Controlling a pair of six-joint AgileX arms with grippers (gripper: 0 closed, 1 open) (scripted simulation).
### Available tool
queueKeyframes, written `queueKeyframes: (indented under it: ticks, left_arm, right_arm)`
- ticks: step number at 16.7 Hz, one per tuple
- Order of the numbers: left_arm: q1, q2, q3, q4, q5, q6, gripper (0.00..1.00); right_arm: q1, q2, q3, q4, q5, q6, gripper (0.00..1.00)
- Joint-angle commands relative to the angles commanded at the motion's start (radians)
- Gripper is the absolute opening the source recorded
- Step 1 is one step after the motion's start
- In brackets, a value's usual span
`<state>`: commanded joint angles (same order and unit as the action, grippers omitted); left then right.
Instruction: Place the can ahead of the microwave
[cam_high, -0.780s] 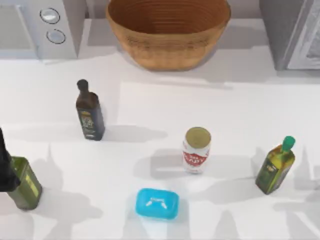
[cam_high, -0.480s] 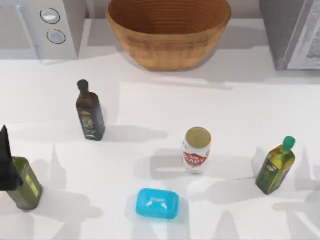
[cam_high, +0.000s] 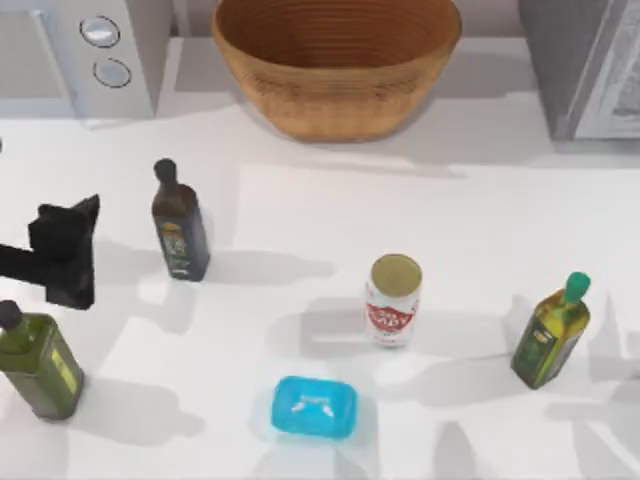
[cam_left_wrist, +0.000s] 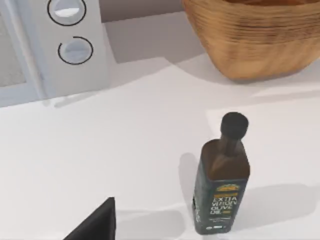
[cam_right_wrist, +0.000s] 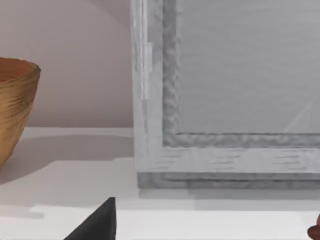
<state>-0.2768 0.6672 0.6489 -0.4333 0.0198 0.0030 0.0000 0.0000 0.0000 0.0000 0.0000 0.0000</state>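
The can (cam_high: 393, 300), red-and-white with a dull gold lid, stands upright right of the table's middle, toward the front. The light grey microwave (cam_high: 80, 60) with two round dials sits at the back left and appears close up in the left wrist view (cam_left_wrist: 60, 55). My left gripper (cam_high: 65, 250) hovers at the left side, left of a dark oil bottle (cam_high: 179, 222) and far from the can. A black part of my right gripper (cam_right_wrist: 97, 225) edges into the right wrist view, facing the darker grey appliance (cam_right_wrist: 225, 100).
A woven basket (cam_high: 335, 110) stands at the back centre, the darker grey appliance (cam_high: 585, 65) at the back right. Green oil bottles stand front left (cam_high: 40, 365) and front right (cam_high: 550, 335). A blue soap-like block (cam_high: 314, 407) lies in front of the can.
My left gripper has risen from beside the front-left green bottle and moved toward the back and right, uncovering that bottle. The can and the other objects have not moved.
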Motion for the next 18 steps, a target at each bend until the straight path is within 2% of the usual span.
queueKeyframes:
  ticks: [10,15,18]
  left_arm:
    - [-0.356,1.105,0.972,-0.658,-0.003,-0.016,1.0]
    - [-0.49,1.473,1.343,-0.886,-0.009,-0.022,1.0]
    - [-0.539,1.614,1.491,-0.967,-0.013,-0.023,1.0]
  right_arm:
    - [0.0,0.0,0.0,0.0,0.0,0.0,1.0]
    - [0.0,0.0,0.0,0.0,0.0,0.0,1.0]
    - [0.0,0.0,0.0,0.0,0.0,0.0,1.0]
